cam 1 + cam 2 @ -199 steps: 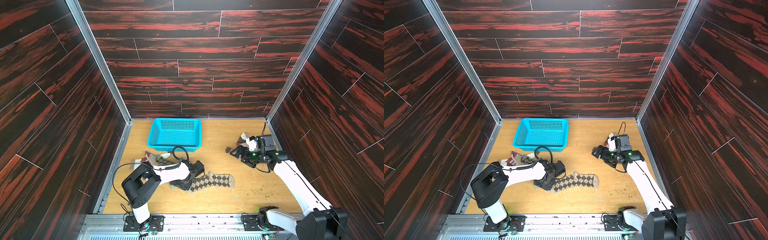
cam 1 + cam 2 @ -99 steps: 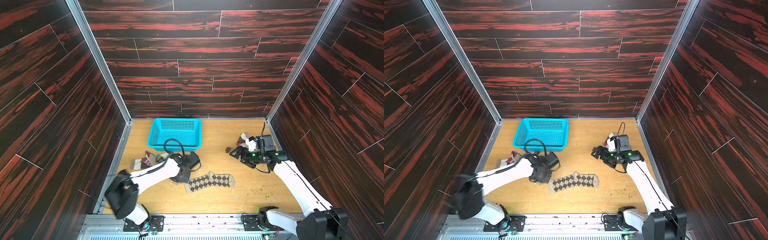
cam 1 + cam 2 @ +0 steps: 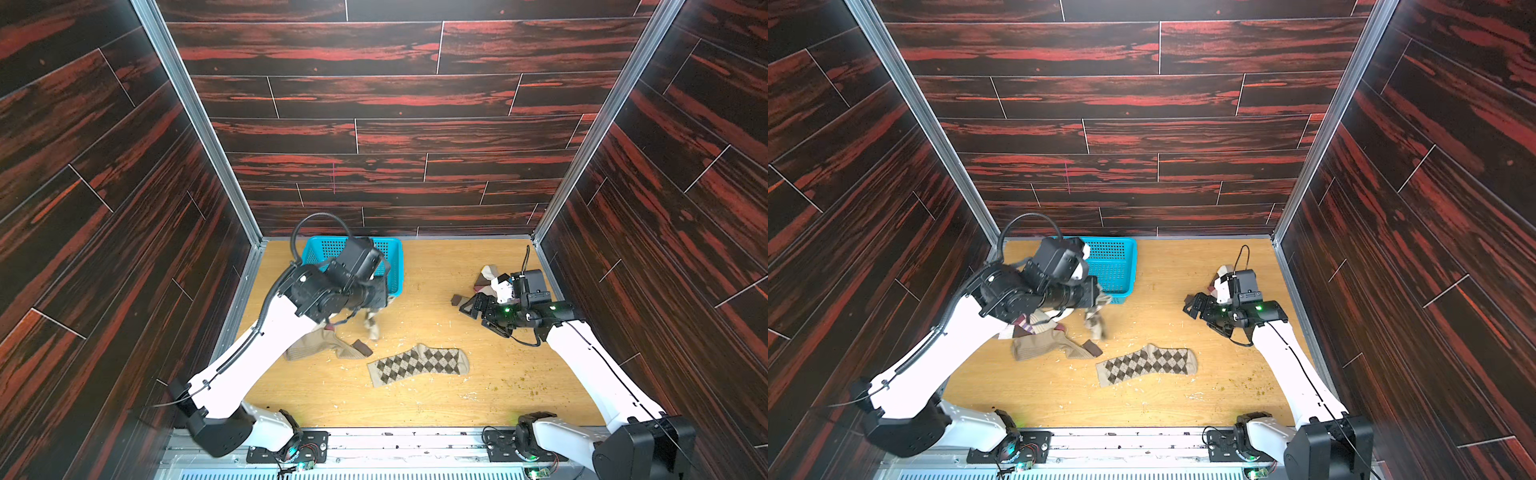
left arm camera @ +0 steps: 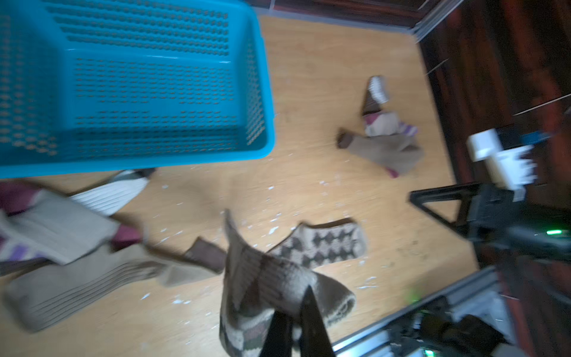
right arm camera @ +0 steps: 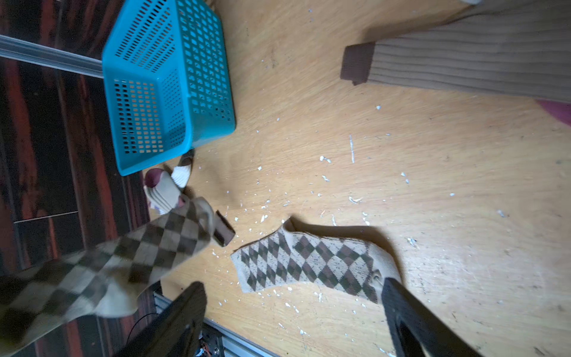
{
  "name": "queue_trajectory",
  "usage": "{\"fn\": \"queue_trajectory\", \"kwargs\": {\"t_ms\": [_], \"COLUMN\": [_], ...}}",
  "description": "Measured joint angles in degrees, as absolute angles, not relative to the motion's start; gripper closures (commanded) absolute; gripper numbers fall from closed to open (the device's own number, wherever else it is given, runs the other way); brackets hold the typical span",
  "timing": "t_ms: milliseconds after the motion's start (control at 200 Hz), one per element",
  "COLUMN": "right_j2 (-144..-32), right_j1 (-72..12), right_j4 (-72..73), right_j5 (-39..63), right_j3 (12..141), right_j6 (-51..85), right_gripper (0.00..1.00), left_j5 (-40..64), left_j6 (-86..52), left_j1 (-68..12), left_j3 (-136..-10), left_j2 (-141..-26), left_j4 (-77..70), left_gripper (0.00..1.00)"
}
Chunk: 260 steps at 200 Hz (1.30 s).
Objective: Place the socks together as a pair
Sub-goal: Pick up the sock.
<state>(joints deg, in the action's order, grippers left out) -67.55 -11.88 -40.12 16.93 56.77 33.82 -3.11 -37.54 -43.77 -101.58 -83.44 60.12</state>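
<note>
Your left gripper (image 4: 293,306) clamps the lifted argyle sock (image 3: 372,326), which hangs long-axis-down beside the blue basket (image 3: 397,270). The flat argyle sock (image 3: 417,365) lies on the table (image 3: 478,407), lengthwise side to side, toe toward your right gripper (image 5: 293,286), whose jaws stand wide apart.

Left arm (image 3: 266,332) hides the near corner of the basket (image 3: 395,266) and most of the sock heap (image 3: 1034,326) just beside it. Hanging argyle sock (image 3: 374,326) in front of the basket is motion-blurred in both top views. Left gripper (image 4: 293,309) cut off at frame edge. Tan sock (image 5: 479,61), well apart from the basket, runs out of frame.
</note>
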Motion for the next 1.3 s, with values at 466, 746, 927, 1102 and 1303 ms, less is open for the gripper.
{"fn": "queue_trajectory", "kwargs": {"t_ms": [466, 746, 927, 1102, 1303], "right_j2": [-67.44, -67.40, -67.77, -67.94, -67.81], "right_j1": [-11.88, -11.90, -11.92, -11.94, -11.05], "right_j4": [-41.54, -40.10, -38.94, -38.79, -40.34], "right_j5": [11.42, 12.78, 13.58, 13.04, 10.22], "right_j3": [58.78, 53.80, 53.76, 53.76, 53.82], "right_j6": [34.76, 36.05, 36.25, 36.51, 37.69], "right_gripper": [0.08, 0.08, 0.09, 0.09, 0.09], "left_j5": [7.09, 7.42, 7.29, 7.29, 7.70], "left_j6": [-52.77, -43.31, -33.69, -24.75, -15.03], "left_j1": [-43.77, -44.82, -48.64, -52.38, -57.89], "left_j3": [-79.26, -68.05, -68.12, -75.26, -85.01], "left_j2": [-80.86, -74.48, -72.42, -76.93, -85.45], "left_j4": [32.64, 32.80, 35.66, 39.07, 41.12], "left_gripper": [0.94, 0.94, 0.94, 0.94, 0.94]}}
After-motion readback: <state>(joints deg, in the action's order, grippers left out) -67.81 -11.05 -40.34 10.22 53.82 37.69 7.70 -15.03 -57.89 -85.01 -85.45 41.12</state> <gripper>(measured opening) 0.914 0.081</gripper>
